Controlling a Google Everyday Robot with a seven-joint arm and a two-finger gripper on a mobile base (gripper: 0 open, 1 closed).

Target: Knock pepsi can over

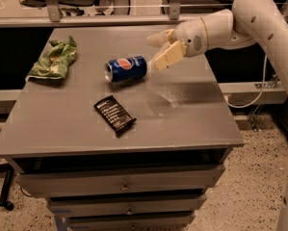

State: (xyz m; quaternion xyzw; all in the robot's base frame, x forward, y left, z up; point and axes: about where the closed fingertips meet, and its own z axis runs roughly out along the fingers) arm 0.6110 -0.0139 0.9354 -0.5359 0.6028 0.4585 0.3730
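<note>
Here pepsi can [125, 69] lies flat — gripper [159, 49] beside, arm [261, 18] cropped.

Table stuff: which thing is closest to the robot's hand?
The blue pepsi can, on its side beside the hand; the wrapper and green bag lie farther.

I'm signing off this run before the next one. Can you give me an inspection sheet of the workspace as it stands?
Surface: grey table, with a pale sheen right of its middle.
Job's things: can lying on its side, silver top pointing left.
Clutter: green bag at the left rear; black wrapper lying flat in front of the can.
Grippers: hand open, over the table just right of the can, seemingly clear of it.
Cables: white cable hanging right of the table.
Surroundings: drawers under the table; speckled floor.
</note>
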